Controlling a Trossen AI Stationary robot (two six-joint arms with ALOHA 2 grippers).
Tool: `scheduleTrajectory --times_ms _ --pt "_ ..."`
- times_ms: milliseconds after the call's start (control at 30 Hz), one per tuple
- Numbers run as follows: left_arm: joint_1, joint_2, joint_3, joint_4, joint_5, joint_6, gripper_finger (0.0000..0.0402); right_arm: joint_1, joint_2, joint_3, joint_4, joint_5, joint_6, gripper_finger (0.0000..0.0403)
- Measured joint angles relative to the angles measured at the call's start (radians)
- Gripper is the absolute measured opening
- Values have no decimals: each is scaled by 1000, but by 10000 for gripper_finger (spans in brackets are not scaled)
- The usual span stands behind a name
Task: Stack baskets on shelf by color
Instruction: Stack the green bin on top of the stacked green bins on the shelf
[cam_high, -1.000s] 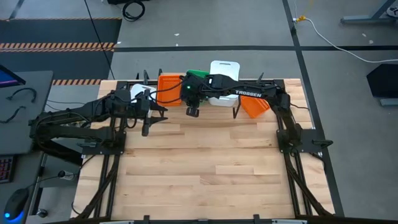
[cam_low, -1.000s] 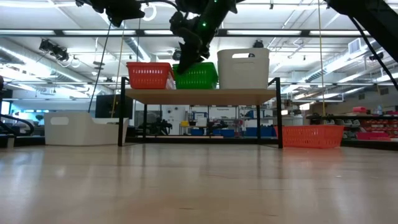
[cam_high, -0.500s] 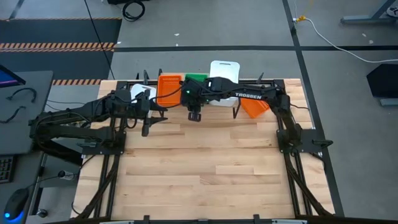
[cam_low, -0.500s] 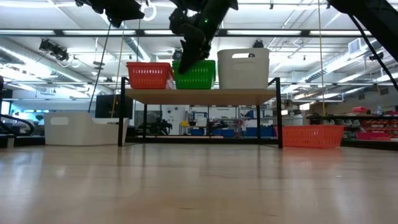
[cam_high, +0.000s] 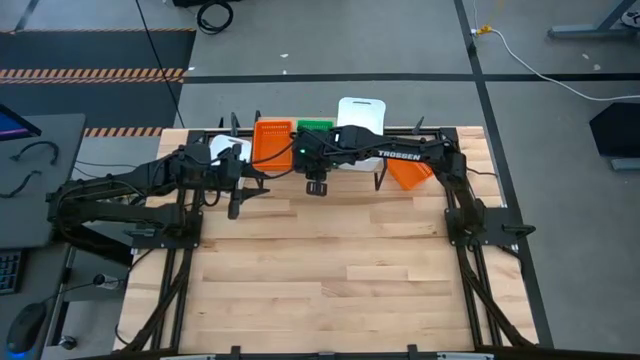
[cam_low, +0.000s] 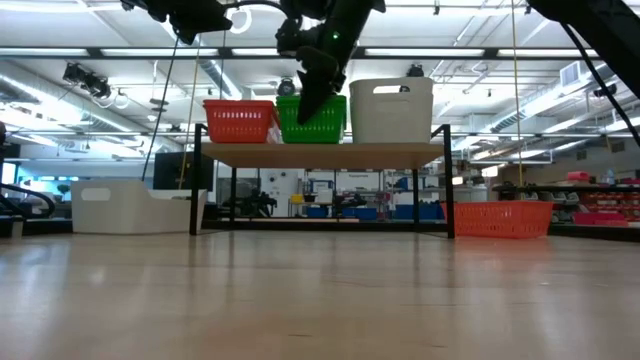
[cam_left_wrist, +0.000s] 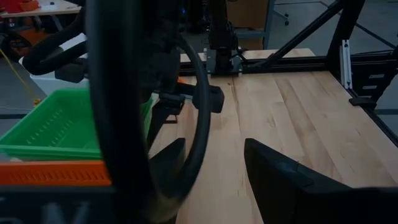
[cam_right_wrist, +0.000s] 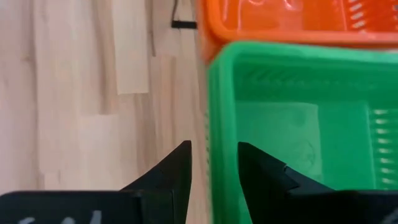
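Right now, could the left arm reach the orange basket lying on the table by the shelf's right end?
Probably not easily: that orange basket lies beyond the shelf, on the right side, and the right arm stretches across between it and the left gripper.

high: straight down | low: table-level | wrists: close | shared: green basket (cam_low: 318, 118)
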Motion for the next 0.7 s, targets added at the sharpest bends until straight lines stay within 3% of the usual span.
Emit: scheduleTrajectory --times_ms 700 --pt "0 0 0 1 0 2 172 8 0 0 -37 108 -115 132"
